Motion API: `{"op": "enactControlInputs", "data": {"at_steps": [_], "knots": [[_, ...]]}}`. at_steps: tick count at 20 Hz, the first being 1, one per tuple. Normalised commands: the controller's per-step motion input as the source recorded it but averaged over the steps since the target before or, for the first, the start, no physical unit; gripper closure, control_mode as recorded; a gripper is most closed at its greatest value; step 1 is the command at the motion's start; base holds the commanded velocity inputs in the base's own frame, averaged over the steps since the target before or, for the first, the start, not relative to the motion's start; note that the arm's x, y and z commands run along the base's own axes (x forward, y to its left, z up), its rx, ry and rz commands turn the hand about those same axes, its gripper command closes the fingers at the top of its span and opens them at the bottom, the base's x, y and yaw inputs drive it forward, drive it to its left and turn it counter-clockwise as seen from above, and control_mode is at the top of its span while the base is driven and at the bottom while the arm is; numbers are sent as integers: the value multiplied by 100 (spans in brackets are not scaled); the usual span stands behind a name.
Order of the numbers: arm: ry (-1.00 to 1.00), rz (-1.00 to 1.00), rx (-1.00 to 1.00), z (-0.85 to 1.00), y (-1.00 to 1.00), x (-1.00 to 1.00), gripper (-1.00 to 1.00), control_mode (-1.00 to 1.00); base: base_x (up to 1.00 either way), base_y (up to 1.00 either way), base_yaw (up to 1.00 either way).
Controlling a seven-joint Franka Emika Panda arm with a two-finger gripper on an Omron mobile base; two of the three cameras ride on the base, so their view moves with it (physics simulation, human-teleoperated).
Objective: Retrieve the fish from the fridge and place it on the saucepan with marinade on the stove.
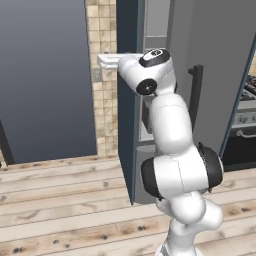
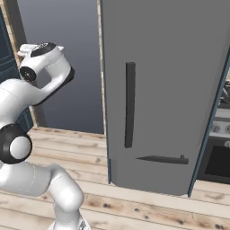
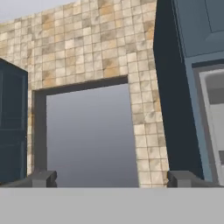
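Tool: the two-finger tool (image 3: 112, 179) stands with jaws wide apart, empty, aimed at the tan tiled wall (image 3: 87, 43).
Fridge: tall grey fridge (image 2: 170, 90), right of frame; fish hidden.
Risk: the open grey door could block or catch the white arm (image 1: 170, 125) as it reaches in.

A beige tiled wall (image 3: 109, 39) frames a wide grey doorway (image 3: 89, 135) edged in a dark frame (image 3: 38, 131). A dark blue cabinet (image 3: 11, 127) stands at the doorway's left side. Below, a knotty light wooden plank floor (image 1: 60, 200) runs across the room.
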Motion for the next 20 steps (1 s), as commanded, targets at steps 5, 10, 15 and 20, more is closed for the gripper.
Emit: {"op": "enactControlInputs", "data": {"at_steps": [5,10,15,20], "knots": [[-6,39,23,-71,4,3,-100,-100,0,0,0],[-2,1,10,23,3,-15,-100,-100,0,0,0],[1,-13,2,86,26,-59,-100,-100,0,0,0],[1,-23,-3,58,71,2,-100,-100,0,0,0]]}}
